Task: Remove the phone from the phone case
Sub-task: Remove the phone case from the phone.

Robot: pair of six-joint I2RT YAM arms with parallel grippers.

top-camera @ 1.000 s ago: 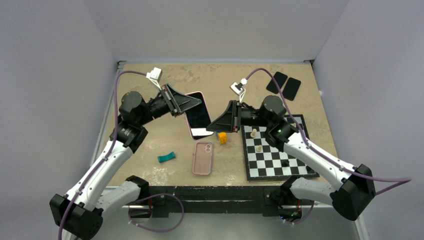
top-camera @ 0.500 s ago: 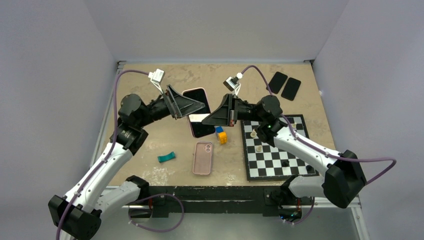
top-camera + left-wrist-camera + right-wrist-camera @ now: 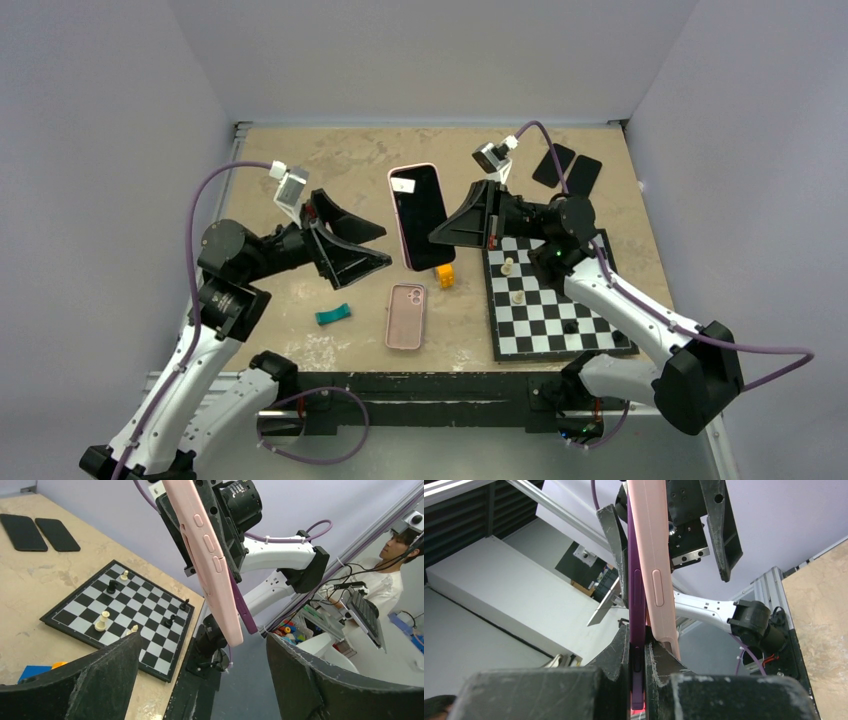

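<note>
The phone (image 3: 418,212) in its pink phone case (image 3: 397,222) hangs above the middle of the table, screen up. My right gripper (image 3: 442,237) is shut on its near right end. In the right wrist view the purple phone edge (image 3: 636,600) is pinched between the fingers (image 3: 619,652), and the pink case (image 3: 655,555) runs outside the right finger, lifted off the phone at that end. My left gripper (image 3: 385,246) stands open to the left of the phone and touches nothing. The left wrist view shows the case (image 3: 210,565) and purple phone edge (image 3: 246,616) ahead of the left gripper (image 3: 205,680).
A second pink case (image 3: 405,315) lies empty on the table near the front. Yellow and blue blocks (image 3: 445,274) sit beside a chessboard (image 3: 555,300) with a few pieces. Two black phones (image 3: 567,170) lie at the far right and a teal piece (image 3: 333,315) at the near left.
My left gripper opened, let go of the phone and drew back toward the near side. The right gripper closed on the phone and lifted it.
</note>
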